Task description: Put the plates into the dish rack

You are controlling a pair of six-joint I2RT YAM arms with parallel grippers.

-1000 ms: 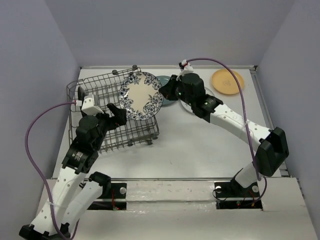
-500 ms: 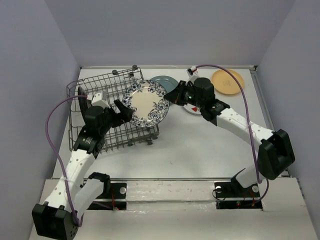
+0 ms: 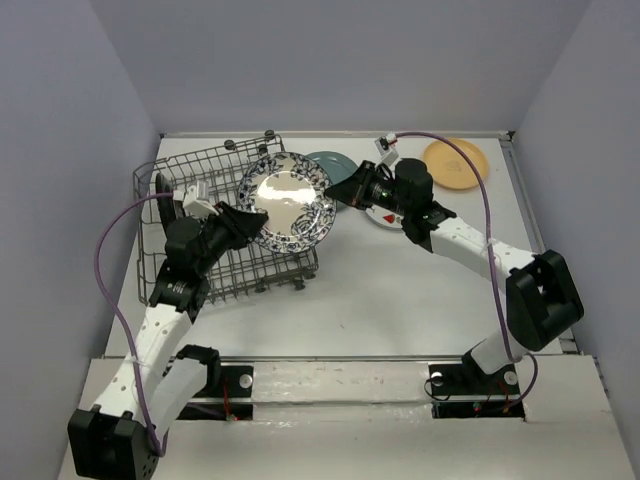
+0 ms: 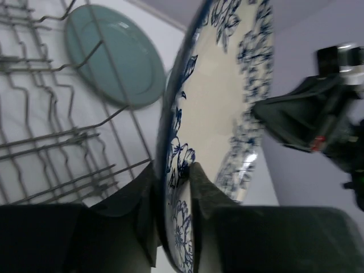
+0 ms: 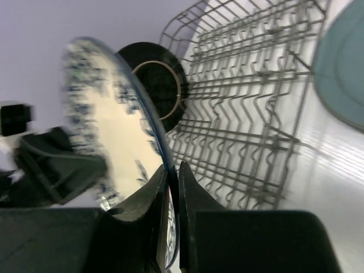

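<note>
Gripping floral plate (image 3: 285, 205) by opposite rims, left pincer (image 3: 240, 222) and right pincer (image 3: 343, 190), rack (image 3: 190, 180) beneath them; black plate (image 5: 156, 85) racked, four not yet.

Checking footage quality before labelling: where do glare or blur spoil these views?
Top external: sharp, but glare whitens the centre of the floral plate. Left wrist: near rim crisp, the right arm beyond smeared. Right wrist: plate's upper rim motion-blurred; dish rack readable.
</note>
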